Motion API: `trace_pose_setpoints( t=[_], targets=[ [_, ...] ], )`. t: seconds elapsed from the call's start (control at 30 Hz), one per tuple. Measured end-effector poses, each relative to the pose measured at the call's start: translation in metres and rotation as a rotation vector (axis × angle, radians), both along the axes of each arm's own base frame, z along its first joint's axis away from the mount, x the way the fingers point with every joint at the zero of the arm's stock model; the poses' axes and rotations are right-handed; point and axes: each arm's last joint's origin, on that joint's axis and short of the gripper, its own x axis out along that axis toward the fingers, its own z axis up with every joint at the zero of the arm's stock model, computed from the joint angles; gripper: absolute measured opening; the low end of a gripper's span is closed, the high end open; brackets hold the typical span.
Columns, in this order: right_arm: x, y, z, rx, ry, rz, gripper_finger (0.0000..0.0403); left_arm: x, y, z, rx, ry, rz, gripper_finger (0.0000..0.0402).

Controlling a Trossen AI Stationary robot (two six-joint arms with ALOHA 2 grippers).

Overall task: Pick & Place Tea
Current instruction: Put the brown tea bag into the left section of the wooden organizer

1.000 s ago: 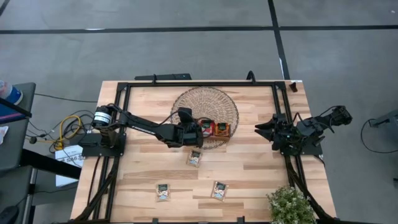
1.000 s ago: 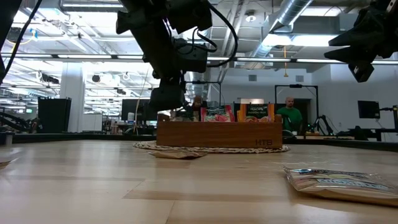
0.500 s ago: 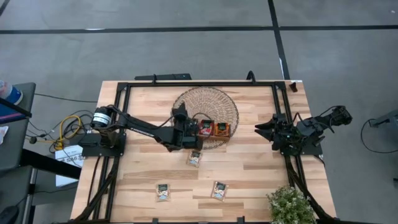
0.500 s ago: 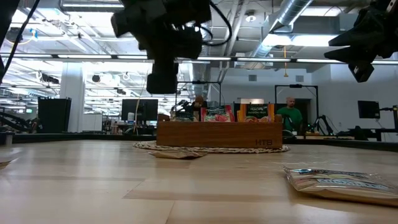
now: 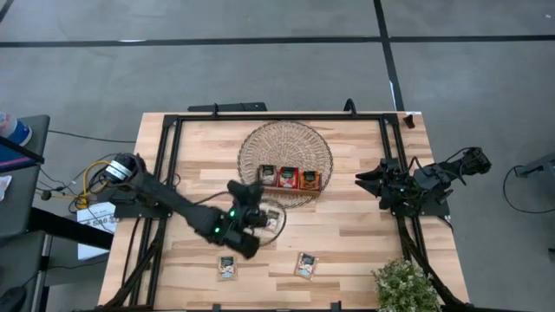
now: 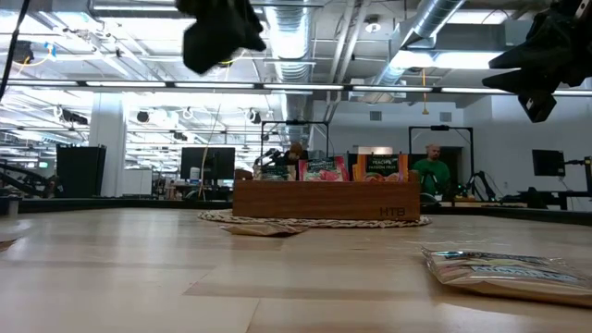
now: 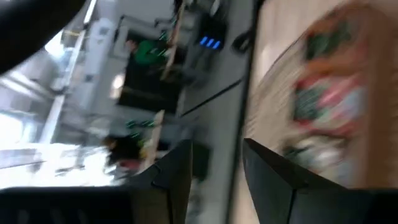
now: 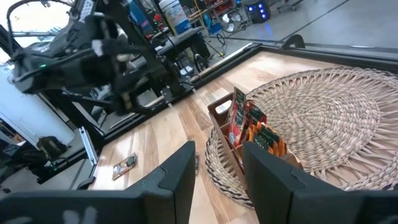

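We see the wooden worktop (image 5: 347, 234) carrying a round wicker basket (image 5: 286, 139). On the basket's near part stands a brown wooden tray (image 5: 289, 178) with three compartments, each filled with upright tea sachets (image 5: 287, 177): a pale dark-topped one, a red one and an orange one, seen from above. Three more sachets lie loose on the worktop: one (image 5: 272, 218) just by the basket's rim, two (image 5: 227, 266) (image 5: 304, 264) nearer the front edge. The left arm stretches across the worktop, its pincer (image 5: 260, 217) raised above the loose sachet by the basket, fingers spread and holding nothing. The right arm rests folded at the right edge, its pincer (image 5: 364, 180) also parted and empty.
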Motion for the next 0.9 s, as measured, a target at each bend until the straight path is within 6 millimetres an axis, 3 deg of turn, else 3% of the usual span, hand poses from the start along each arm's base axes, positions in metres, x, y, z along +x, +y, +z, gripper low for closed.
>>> trace_pose_setpoints(
  t=[0.07, 0.17, 0.27, 0.37, 0.6, 0.9],
  targets=[
    [0.0, 0.0, 0.0, 0.0, 0.0, 0.0, 0.0123, -0.004, -0.013, -0.001, -0.101, -0.059, -0.058, 0.0134],
    [0.0, 0.0, 0.0, 0.002, 0.0, 0.0, 0.0123, -0.007, -0.026, -0.006, -0.386, -0.128, -0.149, 0.0134],
    [0.0, 0.0, 0.0, 0.044, -0.006, -0.007, 0.0123, -0.009, -0.03, -0.012, -0.695, -0.145, -0.161, 0.0134],
    [0.0, 0.0, 0.0, 0.09, -0.014, -0.013, 0.0123, -0.011, -0.028, -0.017, -0.864, -0.114, -0.13, 0.0134],
    [0.0, 0.0, 0.0, 0.106, -0.016, -0.017, 0.0123, -0.008, -0.029, -0.017, -0.904, -0.058, -0.177, 0.0134],
    [0.0, 0.0, 0.0, 0.067, -0.008, -0.011, 0.0123, -0.002, -0.033, -0.012, -0.959, -0.145, -0.22, 0.0134]
  ],
)
